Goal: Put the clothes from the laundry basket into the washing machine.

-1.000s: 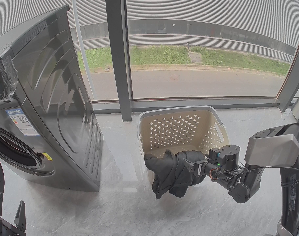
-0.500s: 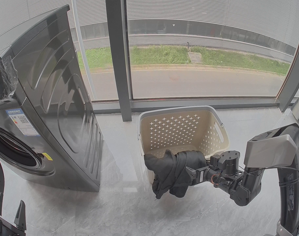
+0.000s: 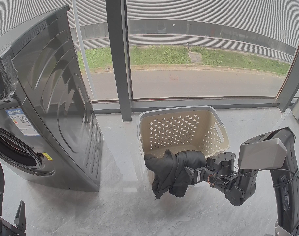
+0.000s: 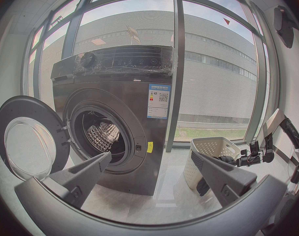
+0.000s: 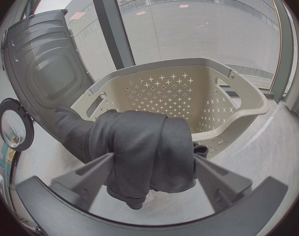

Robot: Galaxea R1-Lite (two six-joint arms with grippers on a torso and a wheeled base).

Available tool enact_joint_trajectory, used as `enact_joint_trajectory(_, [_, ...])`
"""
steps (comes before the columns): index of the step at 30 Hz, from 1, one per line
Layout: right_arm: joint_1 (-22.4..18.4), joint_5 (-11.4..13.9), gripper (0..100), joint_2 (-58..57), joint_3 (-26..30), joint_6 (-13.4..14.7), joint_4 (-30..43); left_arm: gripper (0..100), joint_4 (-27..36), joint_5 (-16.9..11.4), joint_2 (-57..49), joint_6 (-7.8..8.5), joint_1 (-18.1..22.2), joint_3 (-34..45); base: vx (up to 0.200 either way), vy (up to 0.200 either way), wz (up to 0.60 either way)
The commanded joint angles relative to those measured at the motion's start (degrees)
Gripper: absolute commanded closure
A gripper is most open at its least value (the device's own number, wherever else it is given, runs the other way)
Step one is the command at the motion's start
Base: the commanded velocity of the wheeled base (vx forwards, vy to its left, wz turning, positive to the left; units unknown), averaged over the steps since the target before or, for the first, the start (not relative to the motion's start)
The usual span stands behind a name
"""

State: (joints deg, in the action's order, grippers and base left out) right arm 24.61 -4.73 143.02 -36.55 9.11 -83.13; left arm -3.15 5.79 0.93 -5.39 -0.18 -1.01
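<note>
Bare floor (image 3: 123,207) spans the lower middle of the head view, between the washing machine (image 3: 57,99) at left and the laundry basket (image 3: 182,128) at centre. A dark garment (image 3: 172,174) overhangs the basket's near rim. The machine's door (image 4: 28,138) stands swung wide.

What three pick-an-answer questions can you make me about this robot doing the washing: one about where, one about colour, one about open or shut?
1. Where is the dark garment?
A) inside the drum
B) draped over the front rim of the laundry basket
C) on top of the machine

2. What colour is the basket?
A) cream
B) red
C) green

3. How is the door of the washing machine?
A) shut
B) taken off
C) swung open

Answers:
1 B, it hangs over the near rim, between the fingers of the right hand.
2 A, its star-holed walls are cream.
3 C, the door stands aside and the drum shows through the opening.
</note>
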Motion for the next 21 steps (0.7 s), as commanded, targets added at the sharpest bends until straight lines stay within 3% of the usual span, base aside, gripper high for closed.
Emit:
enact_joint_trajectory(1, [0.17,-0.02,100,0.51,0.25,0.12,-0.1,0,-0.02,0.01,-0.93,-0.06,0.01,0.84,0.0,0.0,0.0])
enact_joint_trajectory(14, [0.52,-0.1,100,-11.18,9.3,-0.32,-2.13,0,-0.02,0.01,-0.93,-0.06,0.01,0.84,0.0,0.0,0.0])
enact_joint_trajectory(21, [1.93,-0.1,100,-22.08,10.27,-0.41,-1.34,0,-0.02,0.01,-0.93,-0.06,0.01,0.84,0.0,0.0,0.0])
